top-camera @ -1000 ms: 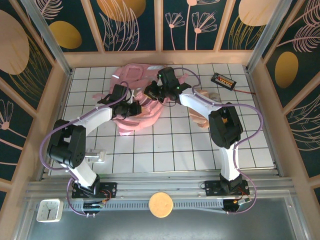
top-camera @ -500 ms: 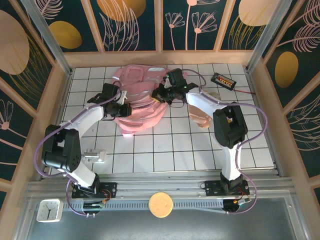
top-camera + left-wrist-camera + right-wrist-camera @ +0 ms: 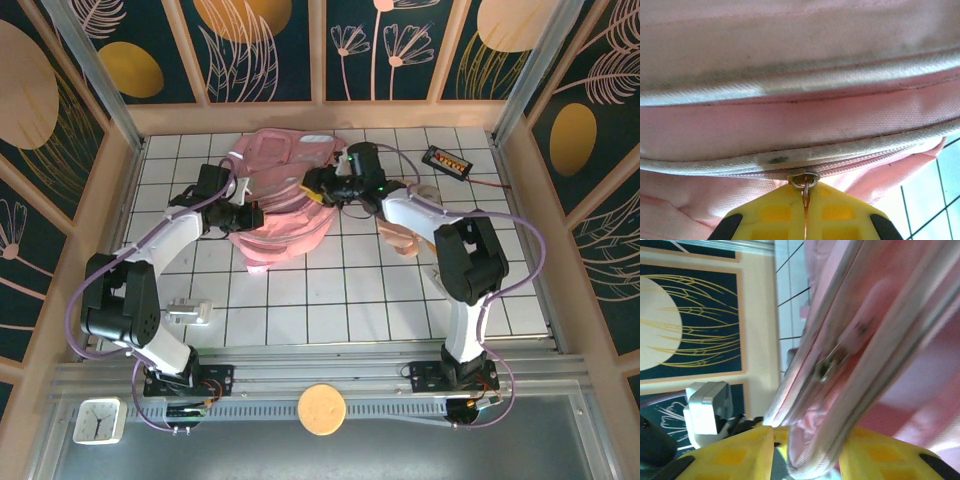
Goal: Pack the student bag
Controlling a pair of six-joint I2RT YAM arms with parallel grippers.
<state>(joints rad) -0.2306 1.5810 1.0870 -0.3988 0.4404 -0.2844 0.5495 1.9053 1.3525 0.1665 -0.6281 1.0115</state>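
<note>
The desk is a white surface ruled into square tiles by dark grid lines, bordered by a pale wooden frame and an aluminium rail along the near edge. Dark blue wall panels with gold ovals and pale line-drawn leaves and flowers enclose three sides, with angled aluminium posts at the rear corners. Lighting is even, with no hard shadows.

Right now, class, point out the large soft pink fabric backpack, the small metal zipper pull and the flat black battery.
pink backpack (image 3: pixel 285 235), top view, lower fabric panel
metal zipper pull (image 3: pixel 804 181), left wrist view, its ring
black battery (image 3: pixel 447 159), top view, its label
</note>
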